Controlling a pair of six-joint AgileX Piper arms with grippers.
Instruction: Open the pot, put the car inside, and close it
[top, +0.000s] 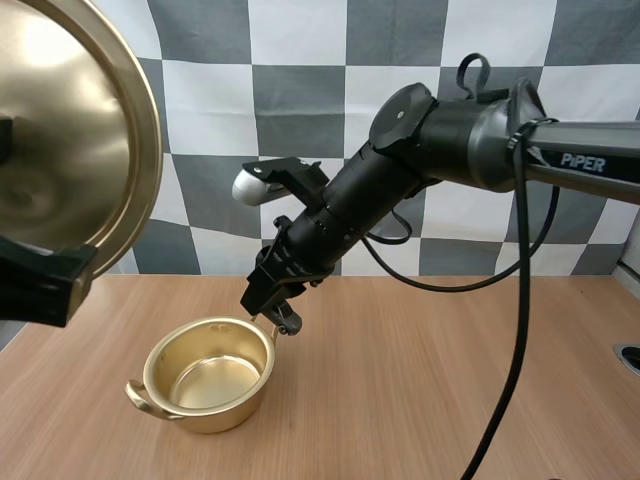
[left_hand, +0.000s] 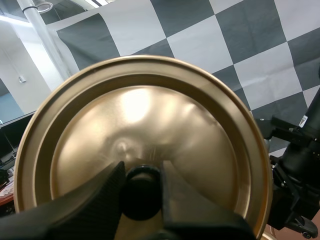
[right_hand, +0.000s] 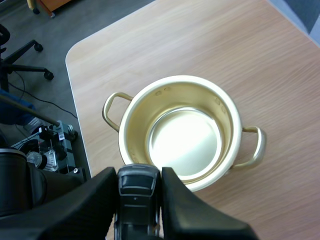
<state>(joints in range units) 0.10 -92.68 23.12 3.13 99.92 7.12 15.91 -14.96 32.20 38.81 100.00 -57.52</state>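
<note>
Gold lid (top: 70, 130) cut off at edge, car (right_hand: 136, 192) partly hidden

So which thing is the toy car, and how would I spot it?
Find the gold pot standing open on the wooden table. Right by its rim, the right arm's black fingers pinch the car. It is the small dark grey thing; the pot and the raised lid are shiny gold.

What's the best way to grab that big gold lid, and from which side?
By the small black knob at its centre, coming from the top side where it sticks out. The lid itself is wide and smooth; the knob is the one part narrow enough to pinch. The left gripper pinches it there.
</note>
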